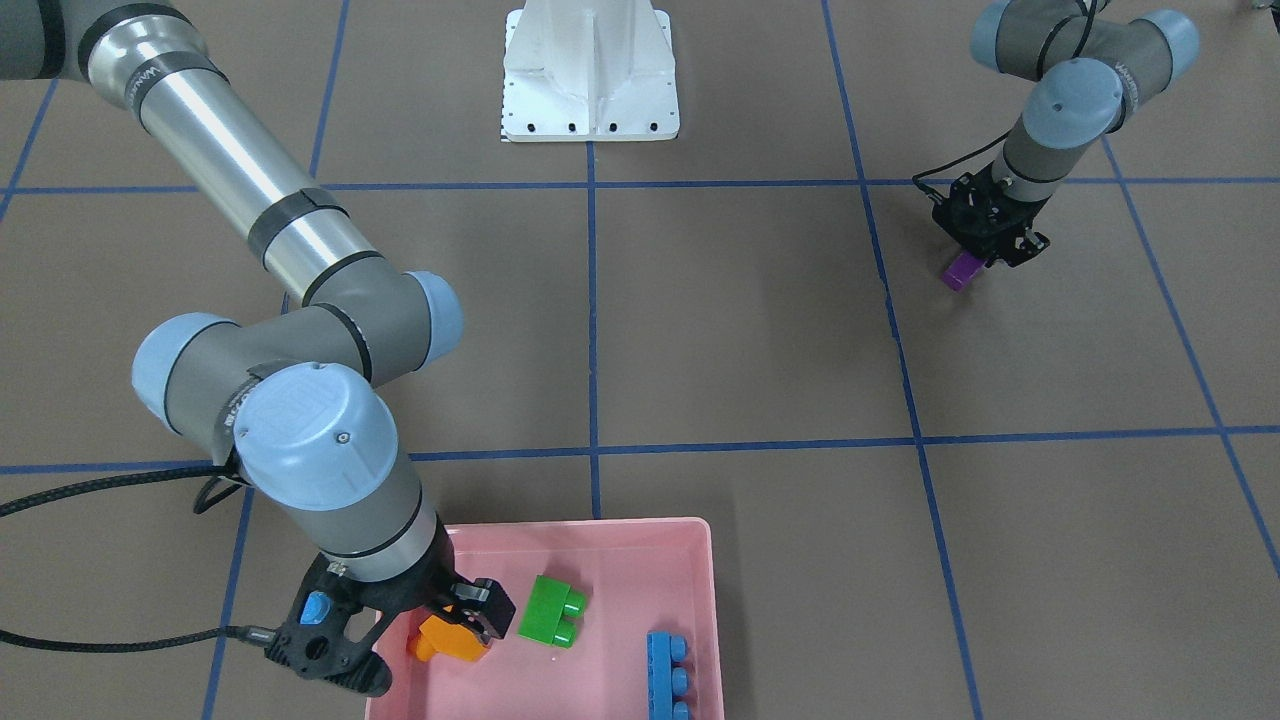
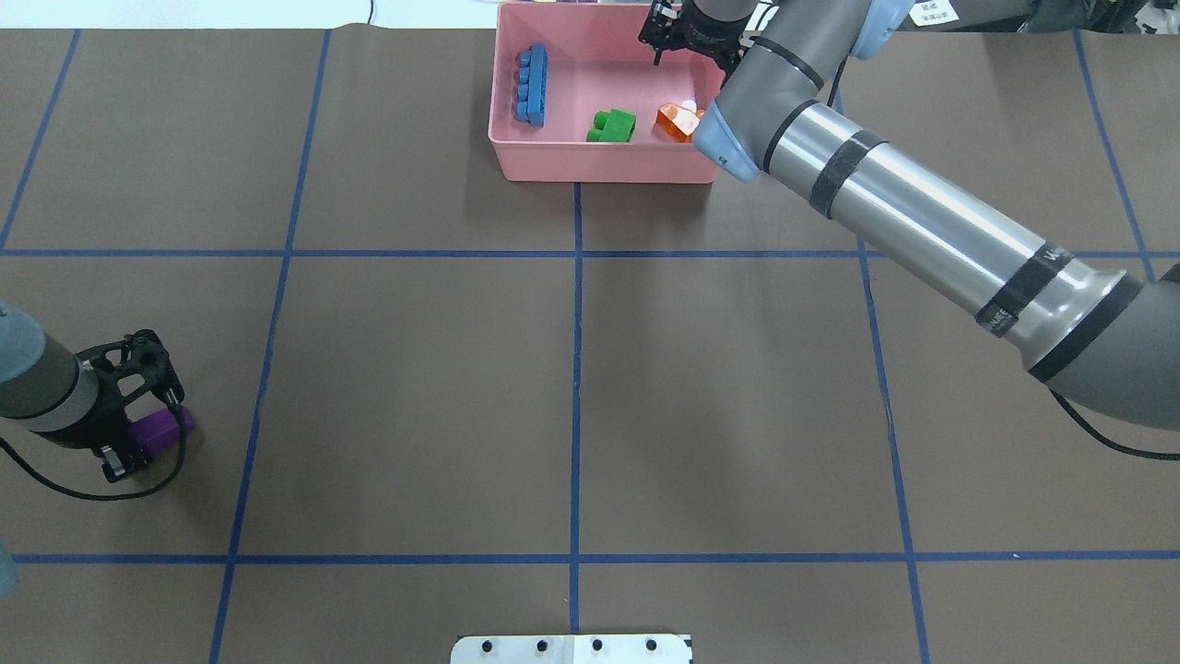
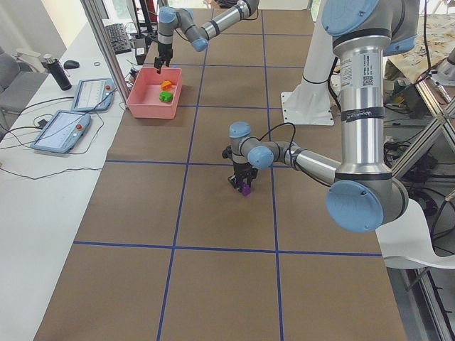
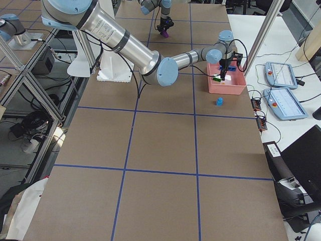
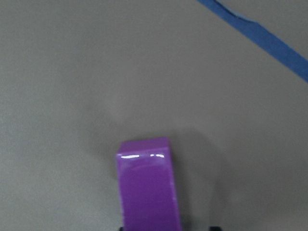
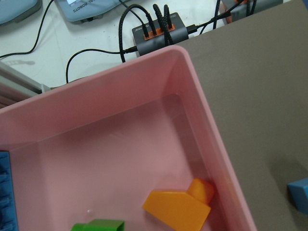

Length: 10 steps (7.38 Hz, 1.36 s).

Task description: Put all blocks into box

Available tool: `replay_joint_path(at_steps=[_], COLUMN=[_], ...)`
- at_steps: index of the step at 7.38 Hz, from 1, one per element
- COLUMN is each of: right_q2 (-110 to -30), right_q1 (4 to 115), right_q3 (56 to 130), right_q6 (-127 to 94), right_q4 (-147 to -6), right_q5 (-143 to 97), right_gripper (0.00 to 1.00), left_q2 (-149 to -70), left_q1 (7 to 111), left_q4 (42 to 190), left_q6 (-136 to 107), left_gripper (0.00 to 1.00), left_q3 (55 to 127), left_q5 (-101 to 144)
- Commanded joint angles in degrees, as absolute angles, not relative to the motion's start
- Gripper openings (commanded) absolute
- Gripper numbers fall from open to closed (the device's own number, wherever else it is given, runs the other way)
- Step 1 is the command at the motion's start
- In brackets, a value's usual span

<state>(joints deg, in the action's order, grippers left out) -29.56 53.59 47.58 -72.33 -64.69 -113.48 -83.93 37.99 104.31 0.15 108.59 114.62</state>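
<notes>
Jaws: closing on the purple block (image 1: 960, 271) at the left gripper (image 1: 978, 260), cannot tell at the right gripper (image 1: 468, 615) over the box (image 1: 600, 526). Could drop it mid-carry if pinched too shallowly

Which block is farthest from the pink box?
The purple block, at the left end effector, far across the table. The orange block, green block and long blue block lie inside the pink box; the tiny blue block sits just outside.
</notes>
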Motion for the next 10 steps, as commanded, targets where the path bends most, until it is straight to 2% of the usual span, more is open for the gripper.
replay_joint_path(at_steps=[1,3,4,5,7,10], right_q2=[-32.15,-39.25,-40.42,-40.78,-41.39,-41.14], right_q1=[55.28,57.04,57.04,57.04,56.34,54.41], right_q3=[47.9,50.52,50.45,50.19,49.84,47.11], right_q6=[-67.87,-58.49,-57.14,-57.04,-56.95,-57.22], right_q4=[-64.69,-64.51,-63.29,-62.85,-62.32,-56.87], right_q5=[-113.73,-116.36,-116.45,-116.46,-116.46,-116.19], right_gripper=[1.0,1.0,1.0,1.0,1.0,1.0], left_q2=[-89.25,-112.82,-122.86,-125.92,-127.08,-138.67], left_q1=[41.37,49.1,51.13,51.67,52.29,53.86], left_q4=[97.97,75.88,70.8,70.75,71.1,74.24], left_q6=[0.17,-1.4,-3.58,-3.95,-4.91,-11.06], left_gripper=[0.0,0.0,0.0,0.0,0.0,0.0], left_q3=[110.21,108.82,104.28,101.28,100.99,88.9], left_q5=[115.48,118.47,118.56,118.56,118.56,118.39])
